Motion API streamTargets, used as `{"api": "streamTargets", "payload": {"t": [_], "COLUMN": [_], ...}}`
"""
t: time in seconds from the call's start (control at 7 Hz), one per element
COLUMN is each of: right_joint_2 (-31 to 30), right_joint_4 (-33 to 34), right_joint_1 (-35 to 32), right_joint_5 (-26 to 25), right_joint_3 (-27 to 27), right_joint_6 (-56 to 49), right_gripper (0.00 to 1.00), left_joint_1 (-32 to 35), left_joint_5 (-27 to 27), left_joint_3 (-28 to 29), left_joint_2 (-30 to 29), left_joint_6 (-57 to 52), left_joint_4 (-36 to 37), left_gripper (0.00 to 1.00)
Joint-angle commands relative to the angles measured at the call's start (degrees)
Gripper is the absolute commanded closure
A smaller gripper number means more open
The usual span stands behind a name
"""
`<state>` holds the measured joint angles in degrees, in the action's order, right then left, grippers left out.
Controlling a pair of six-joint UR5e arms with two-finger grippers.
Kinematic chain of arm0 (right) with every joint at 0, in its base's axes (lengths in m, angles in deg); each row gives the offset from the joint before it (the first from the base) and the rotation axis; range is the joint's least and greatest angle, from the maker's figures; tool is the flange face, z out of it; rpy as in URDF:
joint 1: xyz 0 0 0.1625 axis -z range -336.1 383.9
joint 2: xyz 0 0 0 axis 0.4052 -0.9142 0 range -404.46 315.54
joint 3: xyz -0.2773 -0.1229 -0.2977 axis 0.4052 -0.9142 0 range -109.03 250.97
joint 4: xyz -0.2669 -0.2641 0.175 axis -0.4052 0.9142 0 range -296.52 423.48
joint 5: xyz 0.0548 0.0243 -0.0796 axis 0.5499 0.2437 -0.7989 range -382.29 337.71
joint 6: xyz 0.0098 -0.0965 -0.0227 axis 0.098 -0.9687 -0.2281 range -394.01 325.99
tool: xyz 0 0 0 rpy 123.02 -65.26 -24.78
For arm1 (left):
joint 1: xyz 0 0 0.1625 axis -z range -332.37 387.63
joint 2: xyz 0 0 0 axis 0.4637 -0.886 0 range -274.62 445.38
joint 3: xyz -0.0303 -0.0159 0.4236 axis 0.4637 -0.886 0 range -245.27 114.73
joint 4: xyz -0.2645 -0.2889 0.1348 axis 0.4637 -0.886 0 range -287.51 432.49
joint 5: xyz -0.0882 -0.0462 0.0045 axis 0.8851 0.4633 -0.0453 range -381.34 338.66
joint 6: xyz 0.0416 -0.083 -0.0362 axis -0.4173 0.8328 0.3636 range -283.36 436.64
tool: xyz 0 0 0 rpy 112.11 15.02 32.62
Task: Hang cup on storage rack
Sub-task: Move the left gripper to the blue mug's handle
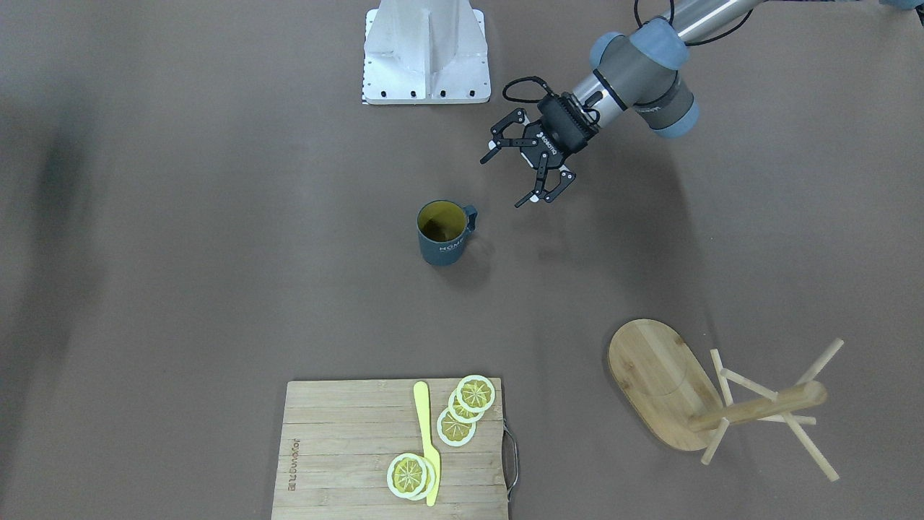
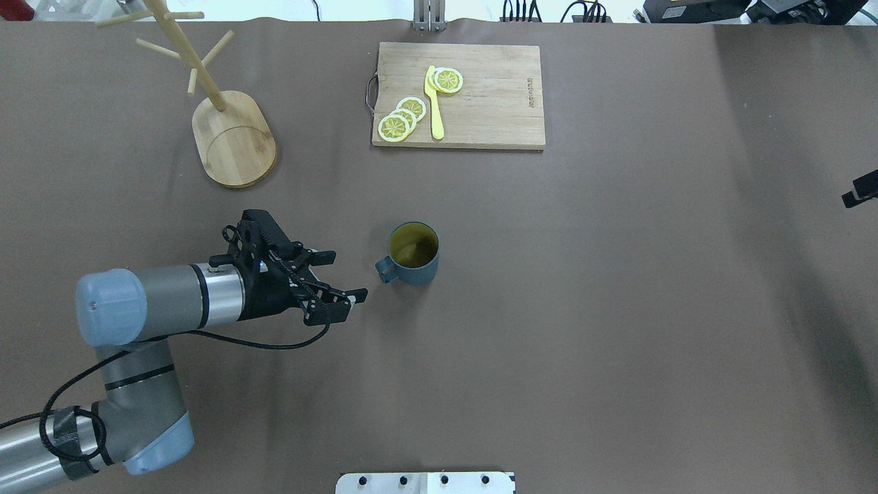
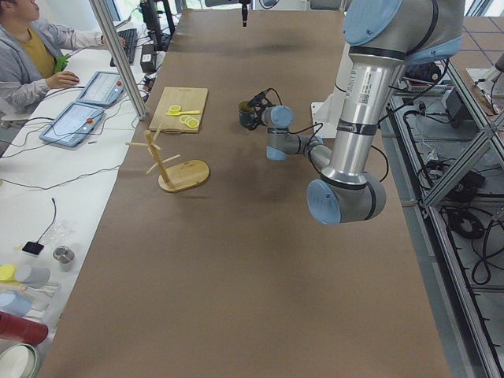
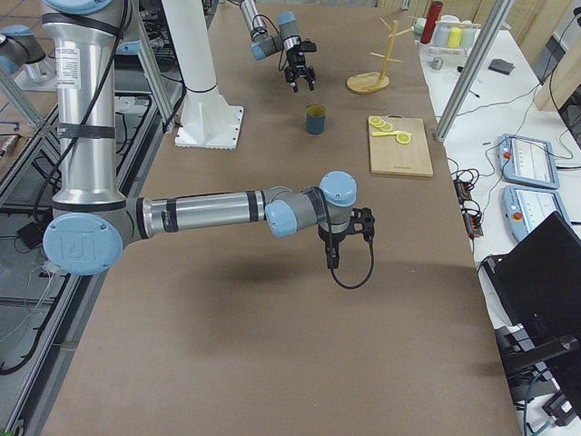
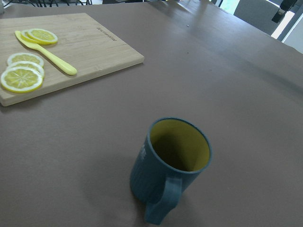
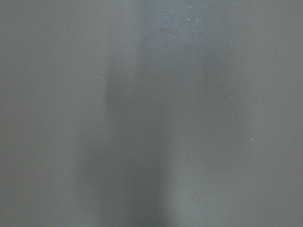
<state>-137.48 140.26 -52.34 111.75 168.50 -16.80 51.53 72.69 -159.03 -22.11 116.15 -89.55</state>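
L gripper (image 2: 348, 276): jaws spread wide, empty, just beside the cup (image 2: 411, 254), not touching it. Cup: upright mid-table, long axis vertical, mouth up, loop handle toward L gripper; ribbed slate-blue wall, yellow-olive inside. Storage rack (image 2: 233, 137): bamboo, oval base, round post w/ thin pegs, well apart from the cup; R gripper (image 4: 349, 232) open.

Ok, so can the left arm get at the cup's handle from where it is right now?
Probably yes. The left pincer is open beside the cup, whose handle points toward it, and only bare table lies between them.
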Motion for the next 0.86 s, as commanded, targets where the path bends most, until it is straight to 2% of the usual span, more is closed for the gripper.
{"api": "streamTargets", "payload": {"t": [0.0, 0.57, 0.71], "right_joint_2": [-2.1, -3.3, -3.4], "right_joint_4": [-0.1, -0.7, -0.7], "right_joint_1": [-2.2, -3.3, -3.4], "right_joint_5": [-0.7, -1.1, -1.1], "right_joint_3": [-1.0, -1.1, -1.1], "right_joint_6": [-4.0, -7.8, -7.8], "right_gripper": [0.0, 0.0, 0.0], "left_joint_1": [-2.1, -2.1, -2.0], "left_joint_5": [-2.6, -2.6, -2.6], "left_joint_3": [2.9, 5.8, 5.9], "left_joint_2": [-2.5, -5.4, -5.3], "left_joint_6": [0.0, -0.2, -0.4], "left_joint_4": [0.3, 0.7, 0.7], "left_gripper": [0.04, 0.13, 0.22]}}
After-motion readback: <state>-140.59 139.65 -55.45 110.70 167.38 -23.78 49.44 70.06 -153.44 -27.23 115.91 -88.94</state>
